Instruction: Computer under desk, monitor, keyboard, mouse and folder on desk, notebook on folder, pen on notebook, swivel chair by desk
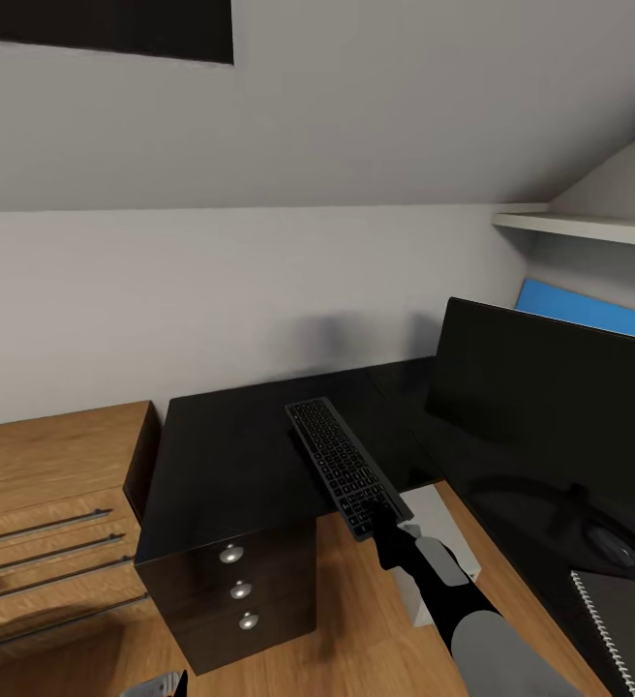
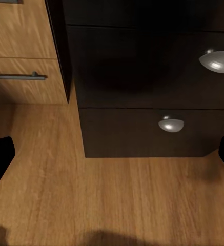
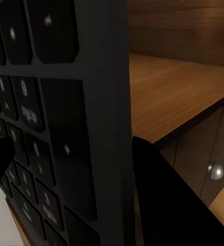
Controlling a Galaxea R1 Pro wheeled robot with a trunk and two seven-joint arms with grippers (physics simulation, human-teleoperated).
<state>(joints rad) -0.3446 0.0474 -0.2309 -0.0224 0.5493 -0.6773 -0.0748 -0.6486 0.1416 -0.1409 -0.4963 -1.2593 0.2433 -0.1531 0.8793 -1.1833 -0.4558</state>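
The right gripper [image 1: 383, 523] pinches the keyboard [image 1: 342, 467] by its near short end, above the desk [image 1: 230, 455], at 9 o'clock from the monitor [image 1: 550, 387]. It looks light, stiff and flat. The left gripper [image 2: 112, 154] is spread wide.

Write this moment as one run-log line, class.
right gripper: shut on keyboard, held over desk | left gripper: open, near drawers | monitor: on desk
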